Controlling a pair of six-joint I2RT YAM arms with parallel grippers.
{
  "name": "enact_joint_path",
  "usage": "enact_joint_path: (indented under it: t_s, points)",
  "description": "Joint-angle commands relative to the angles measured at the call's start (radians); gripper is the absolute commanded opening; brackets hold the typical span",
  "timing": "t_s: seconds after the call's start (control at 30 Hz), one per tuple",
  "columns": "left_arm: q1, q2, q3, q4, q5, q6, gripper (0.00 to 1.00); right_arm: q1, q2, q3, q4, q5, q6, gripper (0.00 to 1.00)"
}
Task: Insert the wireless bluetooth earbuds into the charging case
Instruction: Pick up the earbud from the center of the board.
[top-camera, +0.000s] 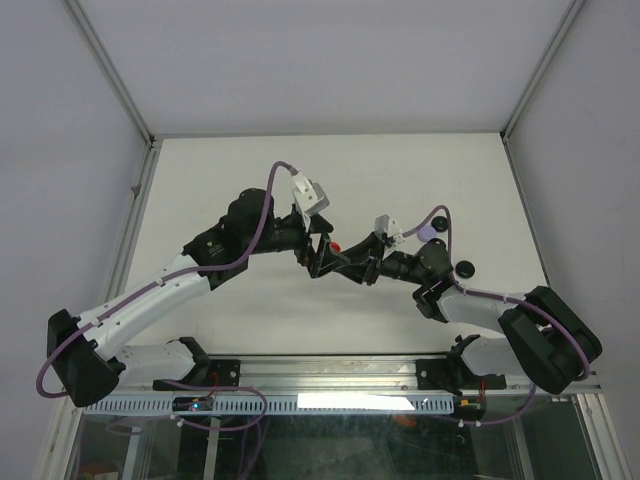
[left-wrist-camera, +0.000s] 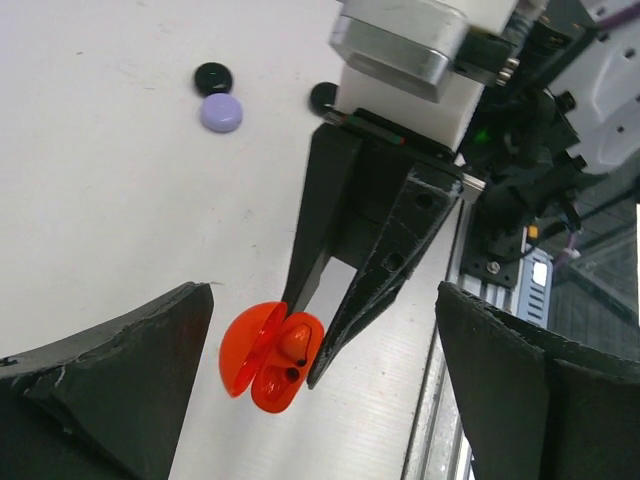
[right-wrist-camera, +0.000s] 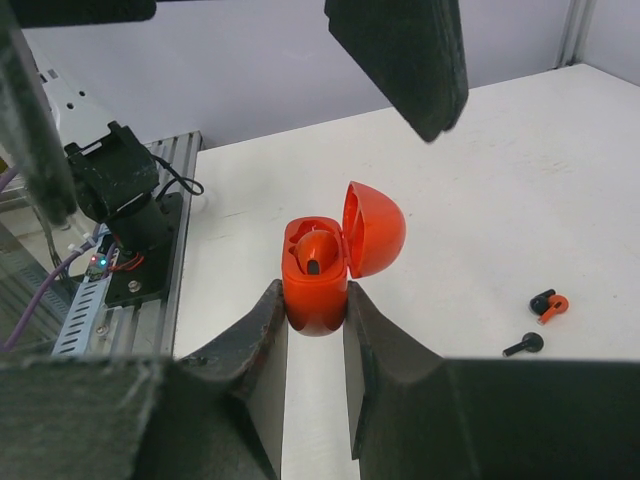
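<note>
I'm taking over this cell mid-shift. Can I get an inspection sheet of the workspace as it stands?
Surface: white table, no spills seen.
Job's things: red charging case with its lid open and one bud seated inside; a red-and-black earbud and a black earbud lie loose on the table.
Clutter: lavender case and black case, both shut, close together.
Grippers: left gripper open and empty; right gripper clamped on the red charging case.
Cables: purple cables loop along both arms, away from the case.
Surroundings: grey walls; aluminium rail at the near edge.
</note>
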Motion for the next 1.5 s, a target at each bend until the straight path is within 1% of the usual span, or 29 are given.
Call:
enact_joint_path:
  t_s: [0.0, 0.1, 0.2, 0.3, 0.43, 0.53, 0.67, 0.77, 0.97, 1.1, 1.23, 1.47]
  points:
    - [0.006, -0.073, -0.014, 0.074, -0.213, -0.118, 0.98, 0.0, -0.02, 0.013, 0.028, 0.079, -0.019, 0.0]
    - [0.014, -0.084, -0.028, 0.041, -0.388, -0.193, 0.98, -0.001, -0.035, 0.0, -0.009, 0.151, -0.043, 0.0]
    - [0.033, -0.068, -0.036, -0.011, -0.521, -0.261, 0.98, -0.001, -0.057, -0.014, -0.044, 0.222, -0.064, 0.0]
    - [0.07, -0.022, -0.034, -0.04, -0.576, -0.305, 0.96, -0.001, -0.075, -0.032, -0.055, 0.27, -0.082, 0.0]
    - [0.145, 0.072, -0.012, -0.057, -0.573, -0.351, 0.92, -0.001, -0.09, -0.055, -0.062, 0.34, -0.104, 0.0]
    - [0.18, 0.154, 0.022, -0.07, -0.568, -0.37, 0.89, -0.001, -0.096, -0.069, -0.075, 0.396, -0.112, 0.0]
    - [0.21, 0.291, 0.074, -0.081, -0.574, -0.373, 0.85, 0.0, -0.09, -0.075, -0.072, 0.424, -0.111, 0.0]
    - [0.231, 0.385, 0.118, -0.085, -0.551, -0.375, 0.8, -0.001, -0.075, -0.081, -0.058, 0.446, -0.111, 0.0]
    - [0.246, 0.558, 0.215, -0.114, -0.554, -0.356, 0.69, -0.001, -0.059, -0.081, -0.052, 0.453, -0.111, 0.0]
    - [0.254, 0.637, 0.263, -0.132, -0.557, -0.35, 0.64, -0.001, -0.057, -0.081, -0.052, 0.453, -0.108, 0.0]
    - [0.264, 0.699, 0.308, -0.167, -0.562, -0.352, 0.56, -0.001, -0.055, -0.079, -0.052, 0.455, -0.104, 0.0]
    - [0.265, 0.761, 0.342, -0.187, -0.54, -0.344, 0.45, 0.0, -0.052, -0.077, -0.052, 0.451, -0.101, 0.0]
